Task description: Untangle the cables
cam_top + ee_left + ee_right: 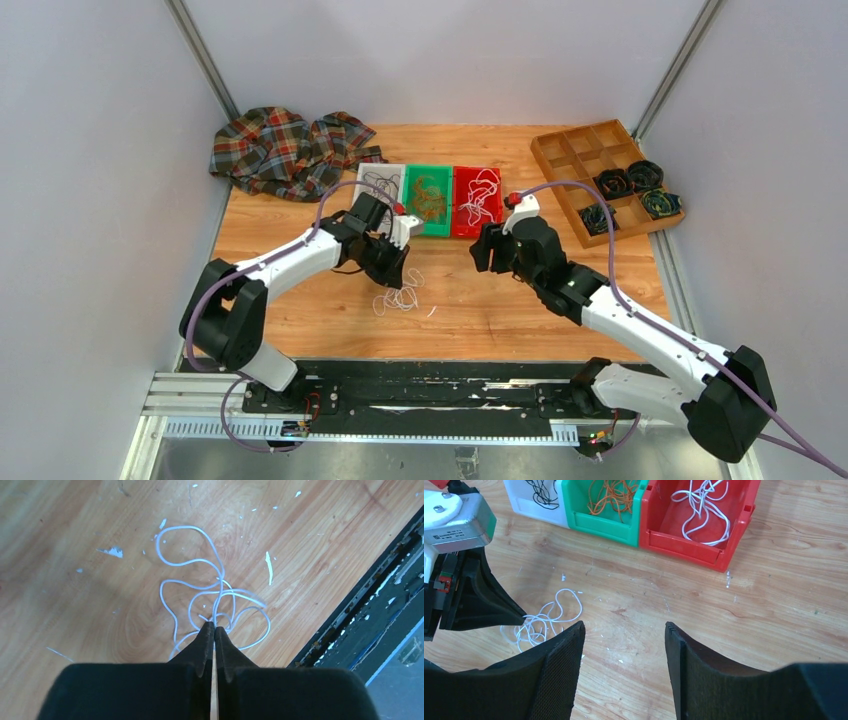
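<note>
The left arm (290, 258) reaches from the near edge of the table (520, 320) toward its middle, wrist bent down. The left gripper (214, 626) sits low, jaws pressed together on a white strand of the cables (200, 587). The right arm (625, 318) mirrors it, and the right gripper (624, 626) hangs higher, jaws spread wide.

Watching remotely, I saw a wooden surface (520, 310) filling the middle of the top view, its pale, warm grain evenly lit. Plain light-grey walls closed it in: a back wall (440, 60) across the top, a left wall (90, 200) and a right wall (770, 150) at the sides. A left post (203, 60) and a right post (678, 65), both metal, slanted down from the upper corners. Along the bottom lay a black base plate (440, 385), a ribbed aluminium rail (400, 435) beneath it, then grey floor (400, 465). In the left wrist view, white flecks (115, 552) dotted the wood.
</note>
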Tool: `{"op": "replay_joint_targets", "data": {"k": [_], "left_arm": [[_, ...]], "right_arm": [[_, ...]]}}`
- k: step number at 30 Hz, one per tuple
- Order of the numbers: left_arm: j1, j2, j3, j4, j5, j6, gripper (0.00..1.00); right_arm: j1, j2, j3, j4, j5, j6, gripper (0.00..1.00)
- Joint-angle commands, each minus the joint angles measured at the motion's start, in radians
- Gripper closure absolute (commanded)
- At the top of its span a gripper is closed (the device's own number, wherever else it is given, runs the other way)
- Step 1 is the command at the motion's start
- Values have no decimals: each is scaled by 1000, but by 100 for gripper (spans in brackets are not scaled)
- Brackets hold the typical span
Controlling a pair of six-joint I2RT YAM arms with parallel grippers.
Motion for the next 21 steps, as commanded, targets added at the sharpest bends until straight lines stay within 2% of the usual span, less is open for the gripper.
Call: {"op": "replay_joint_targets", "data": {"k": [1, 4, 9, 15, 21], "left_arm": [[-5, -46, 64, -31, 31, 64, 99], [-5, -90, 125, -99, 77, 126, 99], [-5, -149, 257, -251, 126, 213, 99], [-5, -226, 341, -337, 186, 249, 99], [-5, -264, 429, -440, 254, 302, 99]], "right_arm": [[-9, -10, -8, 49, -46, 3, 40], [-3, 2, -2, 96, -121, -7, 37], [53, 43, 40, 219, -258, -59, 26], [146, 127, 104, 354, -335, -109, 25], [217, 229, 187, 380, -322, -145, 24]]}}
